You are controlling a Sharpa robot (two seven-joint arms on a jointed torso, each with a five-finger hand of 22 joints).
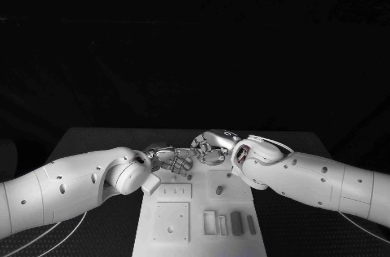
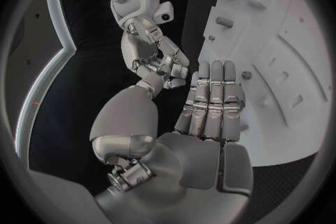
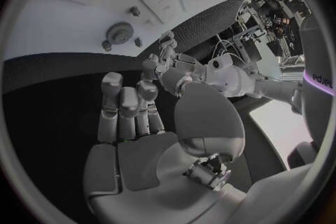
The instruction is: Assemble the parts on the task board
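The white task board (image 1: 163,247) lies lengthwise down the middle of the table. Grey parts lie on it: a dark bar (image 1: 236,223) near the front and a small peg (image 1: 218,190) further back. Both hands meet over the board's far end. My left hand (image 1: 171,158) holds its fingers (image 2: 210,98) straight and side by side, thumb apart, with nothing in it. My right hand (image 1: 209,147) sits close against it, with its fingers (image 2: 164,64) curled. I cannot tell whether they pinch anything. In the right wrist view a round part (image 3: 120,31) stands in the board (image 3: 91,5).
The board carries raised white plates with slots (image 1: 172,222) and open rectangular pockets (image 1: 209,222). Black table (image 1: 89,138) surrounds it on every side. Both white forearms (image 1: 73,186) angle in over the board's rear corners. Cables trail off near the table's front corners.
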